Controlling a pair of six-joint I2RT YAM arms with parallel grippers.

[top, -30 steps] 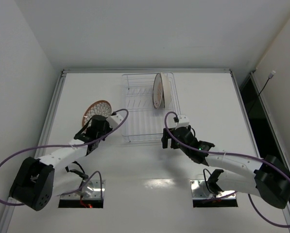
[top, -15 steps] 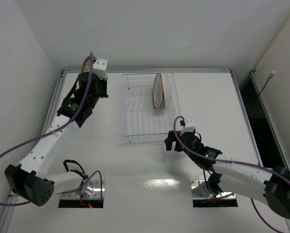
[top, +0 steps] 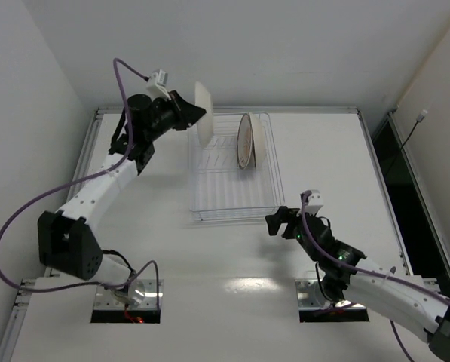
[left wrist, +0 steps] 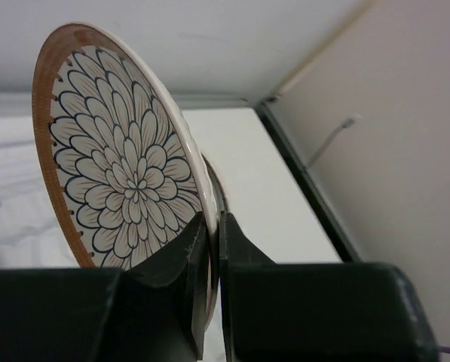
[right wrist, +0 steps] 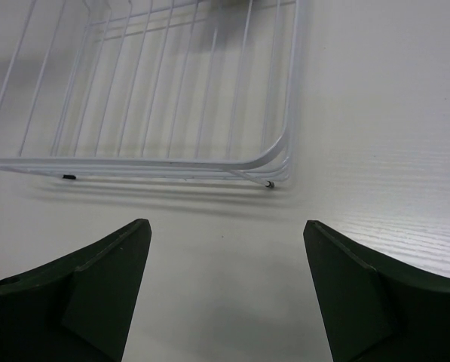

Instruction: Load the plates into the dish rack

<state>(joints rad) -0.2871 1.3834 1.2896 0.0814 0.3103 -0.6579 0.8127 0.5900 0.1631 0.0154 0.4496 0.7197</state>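
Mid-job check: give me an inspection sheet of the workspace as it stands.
Surface: white table, no spills seen.
Job's things: dish rack holds two upright plates, far right; third plate held near its far left corner.
Clutter: nothing seen.
End effectors: left end effector shut on third plate; right end effector open, empty.
Cables: purple cables run along both arms.
Surroundings: white walls; dark gap at right.

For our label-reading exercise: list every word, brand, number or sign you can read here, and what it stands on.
No readable text in any view.
The plate in the left gripper carries only a petal pattern. The dish rack, the racked plates and the right gripper show no lettering.
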